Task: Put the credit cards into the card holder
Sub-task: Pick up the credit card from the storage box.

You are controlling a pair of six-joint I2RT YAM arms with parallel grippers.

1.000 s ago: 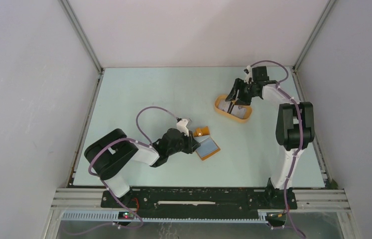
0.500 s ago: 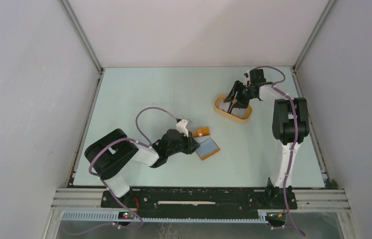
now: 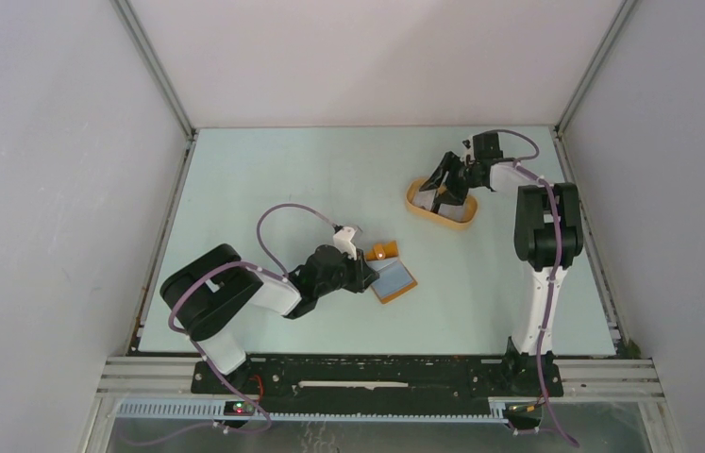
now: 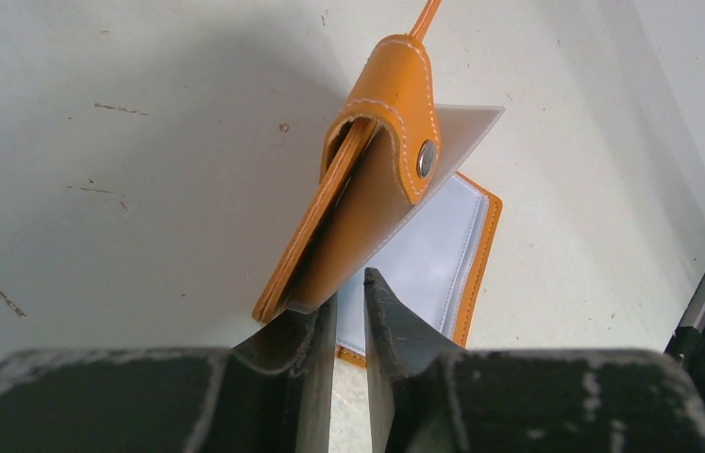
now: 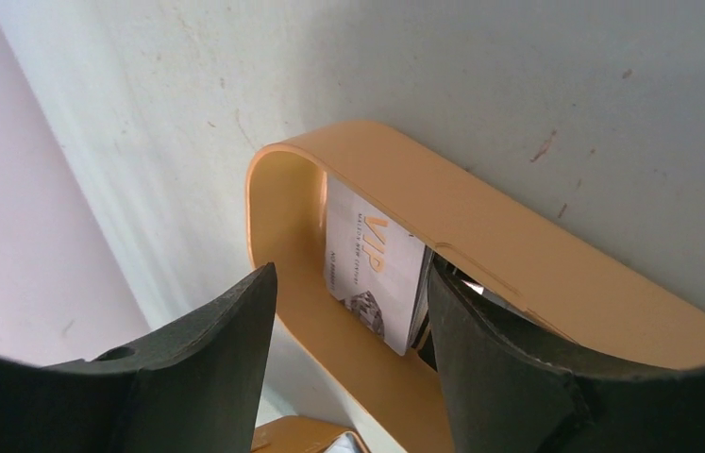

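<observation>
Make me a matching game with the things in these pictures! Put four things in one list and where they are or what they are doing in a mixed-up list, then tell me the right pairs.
Things:
1. card holder
2. VIP card
3. left end effector
4. right end effector

Places and states:
A. open wide over the orange tray
B. inside the orange tray
C. on the table, one flap lifted
D. pinching the lifted flap

Pairs: 1-C, 2-B, 3-D, 4-A
</observation>
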